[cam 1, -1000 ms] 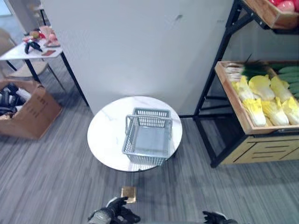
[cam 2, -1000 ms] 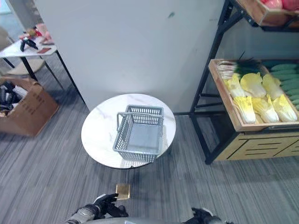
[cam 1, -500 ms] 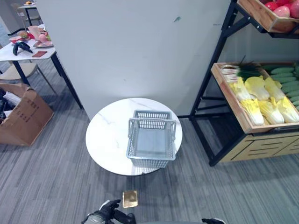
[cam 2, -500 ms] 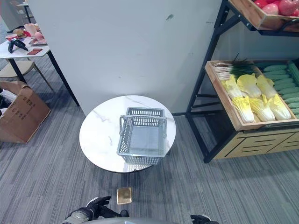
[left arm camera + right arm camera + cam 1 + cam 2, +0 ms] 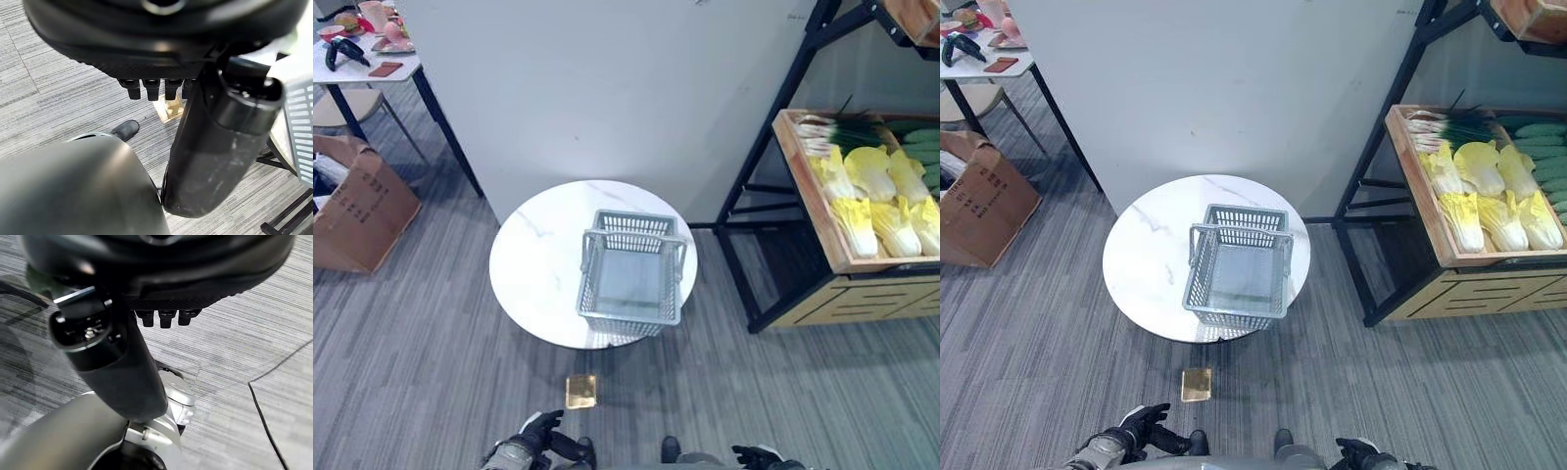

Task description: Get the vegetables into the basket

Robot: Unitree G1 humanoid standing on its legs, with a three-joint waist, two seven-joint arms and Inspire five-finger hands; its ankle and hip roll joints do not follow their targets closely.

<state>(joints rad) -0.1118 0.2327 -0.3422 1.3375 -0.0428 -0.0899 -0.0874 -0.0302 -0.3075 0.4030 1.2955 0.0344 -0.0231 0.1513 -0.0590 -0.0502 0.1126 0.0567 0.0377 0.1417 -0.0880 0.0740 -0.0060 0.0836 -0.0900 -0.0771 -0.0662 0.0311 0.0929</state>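
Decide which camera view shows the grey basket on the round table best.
The right eye view: the whole basket, empty, sits near the middle of the picture on the round table. The left eye view shows it equally whole. The left wrist view catches just a strip of its mesh wall.

Vegetables (image 5: 1498, 191) in shelf crate cut by right edge. Right hand (image 5: 1356, 454) cut by bottom edge. Far side-table items (image 5: 362, 34) too small to identify.
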